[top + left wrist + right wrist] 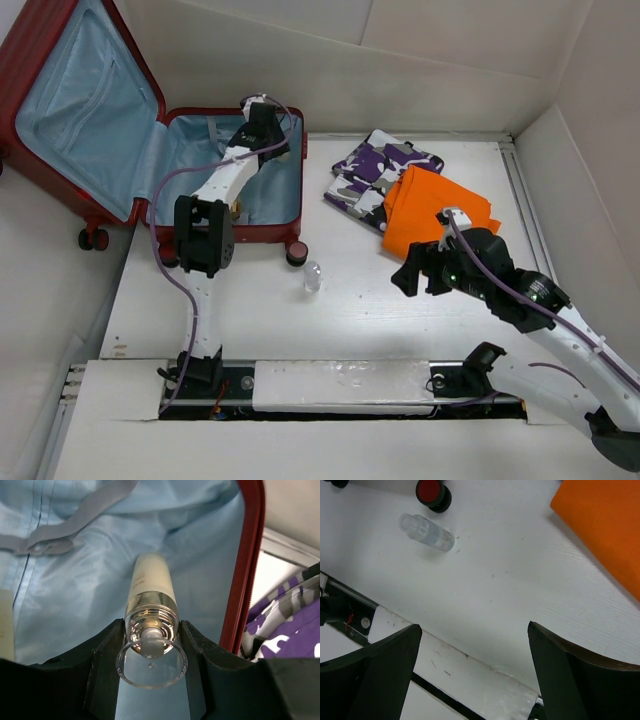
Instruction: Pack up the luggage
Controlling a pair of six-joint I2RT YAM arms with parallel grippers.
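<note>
The luggage (110, 150) lies open at the far left, dark-red shell, lid raised, light blue lining (75, 595). My left gripper (268, 140) is inside the base near its right wall (248, 565). It (151, 650) is shut on a cream bottle with a clear cap (150, 600), held above the lining. My right gripper (410, 275) is open and empty, above the bare table (520, 580), just in front of the folded orange cloth (440, 210). Its fingers (385, 660) are wide apart around nothing.
A purple camouflage cloth (385, 170) lies behind the orange cloth (605, 525). A small clear bottle (312, 277) lies on the table by a suitcase wheel (296, 253), also in the right wrist view (426, 531). A small pale item (237, 208) lies in the suitcase base.
</note>
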